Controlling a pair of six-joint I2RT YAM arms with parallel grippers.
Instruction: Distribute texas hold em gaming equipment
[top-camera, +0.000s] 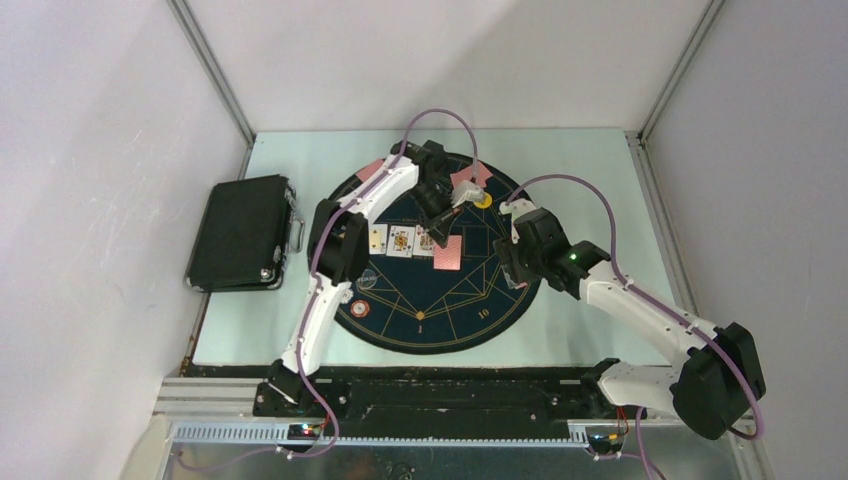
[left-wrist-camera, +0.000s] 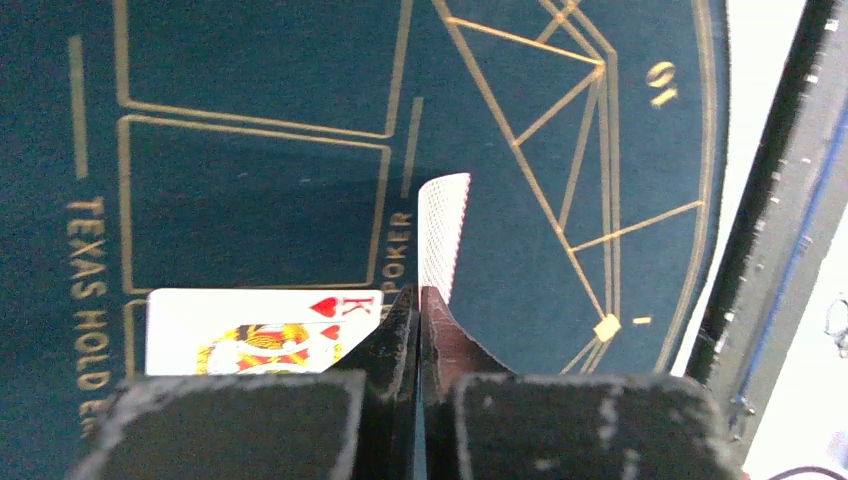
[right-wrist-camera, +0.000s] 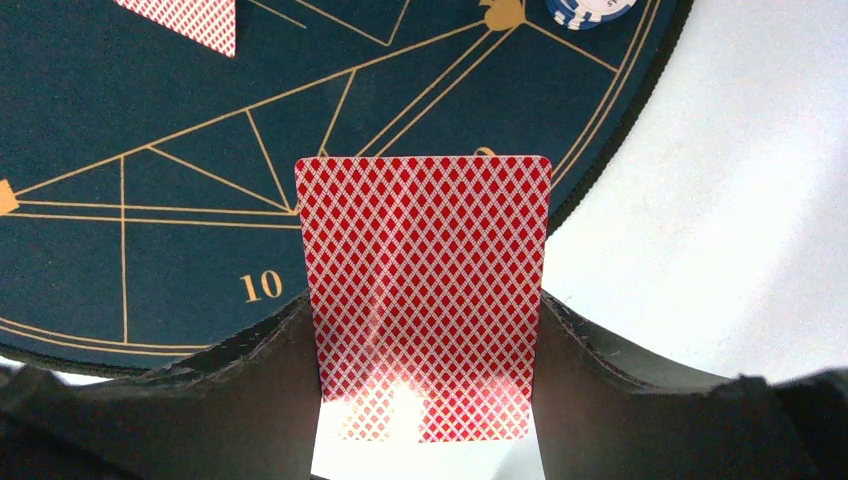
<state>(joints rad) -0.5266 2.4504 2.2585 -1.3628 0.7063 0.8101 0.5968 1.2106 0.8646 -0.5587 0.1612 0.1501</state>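
The left fingers (left-wrist-camera: 405, 330) are pressed together on the near end of a pink-backed card (left-wrist-camera: 443, 235). The card stands edge-on just ahead of their tips, over the dark round mat (left-wrist-camera: 250, 200). Just to the left of those fingers a king of hearts (left-wrist-camera: 262, 330) lies face up on the mat. The right fingers (right-wrist-camera: 270, 370) are part-way spread and clamp a deck of red-backed cards (right-wrist-camera: 424, 230) by its two long edges, back showing. Its far end reaches out past their tips over the mat's rim. Ahead of them to the right lies a blue-and-white chip (right-wrist-camera: 590, 10), and ahead to the left another face-down card (right-wrist-camera: 185, 20). A black case (top-camera: 243, 232) rests on the pale surface (top-camera: 590, 200), well to the left of both pairs of fingers.
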